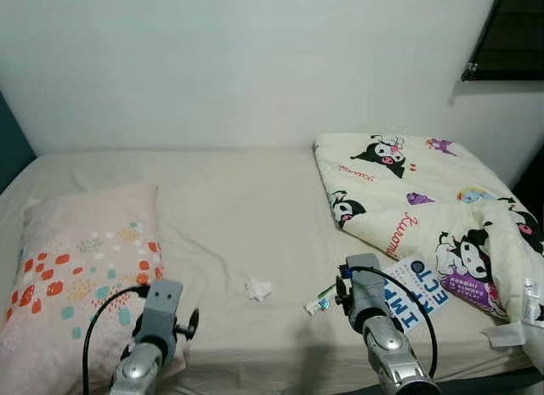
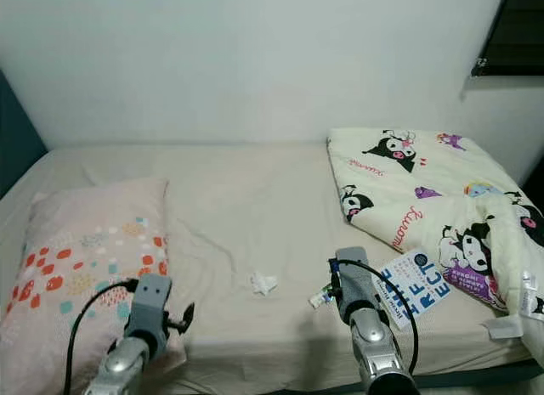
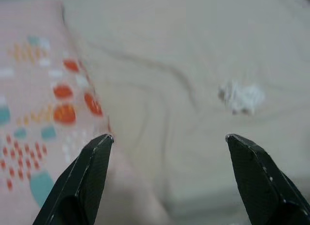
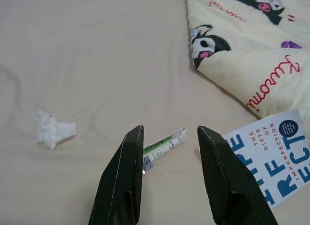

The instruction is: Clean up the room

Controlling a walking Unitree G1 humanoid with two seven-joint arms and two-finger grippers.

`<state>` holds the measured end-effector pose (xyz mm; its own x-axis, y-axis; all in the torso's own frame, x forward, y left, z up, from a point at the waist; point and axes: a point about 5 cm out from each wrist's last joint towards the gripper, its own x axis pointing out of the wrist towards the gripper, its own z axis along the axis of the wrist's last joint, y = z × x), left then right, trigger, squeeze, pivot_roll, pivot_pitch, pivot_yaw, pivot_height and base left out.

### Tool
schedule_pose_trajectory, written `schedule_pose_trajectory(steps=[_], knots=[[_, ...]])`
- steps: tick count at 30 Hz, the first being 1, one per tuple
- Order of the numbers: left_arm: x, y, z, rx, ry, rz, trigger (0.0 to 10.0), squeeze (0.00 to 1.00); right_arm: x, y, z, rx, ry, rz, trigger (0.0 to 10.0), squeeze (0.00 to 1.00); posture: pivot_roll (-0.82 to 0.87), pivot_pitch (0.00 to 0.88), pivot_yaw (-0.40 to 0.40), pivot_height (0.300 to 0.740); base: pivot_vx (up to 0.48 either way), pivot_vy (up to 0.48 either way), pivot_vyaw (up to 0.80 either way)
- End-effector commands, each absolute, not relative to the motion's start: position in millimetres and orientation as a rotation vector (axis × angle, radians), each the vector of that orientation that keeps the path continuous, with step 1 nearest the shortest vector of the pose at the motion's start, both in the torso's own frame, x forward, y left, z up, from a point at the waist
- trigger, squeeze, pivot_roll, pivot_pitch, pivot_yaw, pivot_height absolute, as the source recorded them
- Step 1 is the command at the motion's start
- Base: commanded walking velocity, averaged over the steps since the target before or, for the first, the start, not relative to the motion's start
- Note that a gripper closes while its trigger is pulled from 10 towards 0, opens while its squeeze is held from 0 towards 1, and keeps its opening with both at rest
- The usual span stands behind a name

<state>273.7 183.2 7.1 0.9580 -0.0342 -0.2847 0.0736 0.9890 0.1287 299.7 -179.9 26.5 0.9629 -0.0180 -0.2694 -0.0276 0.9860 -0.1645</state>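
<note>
The bed [image 1: 238, 200] wears a matt cream cloth sheet, softly creased. The pillow [image 1: 76, 284] is pale pink cloth, matt, printed with orange and teal dots. The blanket [image 1: 425, 200] at the right looks soft, matt fabric with cartoon prints. The tissue [image 4: 52, 129] is crumpled white paper. The book [image 4: 276, 157] has a smooth, faintly glossy paper cover. The wrapper [image 4: 163, 143] looks slick. Both arms are brushed silver metal; the right pincer [image 4: 167, 138] has finely ridged black fingers [image 4: 123, 176].

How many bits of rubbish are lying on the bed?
2: a crumpled tissue in the middle of the sheet, and a small wrapper beside the book. More could hide under the blanket.
</note>
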Motion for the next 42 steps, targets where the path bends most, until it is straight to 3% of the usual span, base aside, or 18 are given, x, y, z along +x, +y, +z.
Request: schedule_pose_trajectory(steps=[1,42], knots=[[277,183,11,0.117,0.278,-0.041,10.0,0.0,301,-182,31,-0.133,0.252,-0.024,10.0,0.0,0.0,0.0,-0.048,0.74,0.0,0.0,0.0],[275,167,19,0.118,0.268,-0.06,10.0,0.0,302,-185,39,-0.11,0.221,-0.043,10.0,0.0,0.0,0.0,-0.05,0.69,0.0,0.0,0.0]])
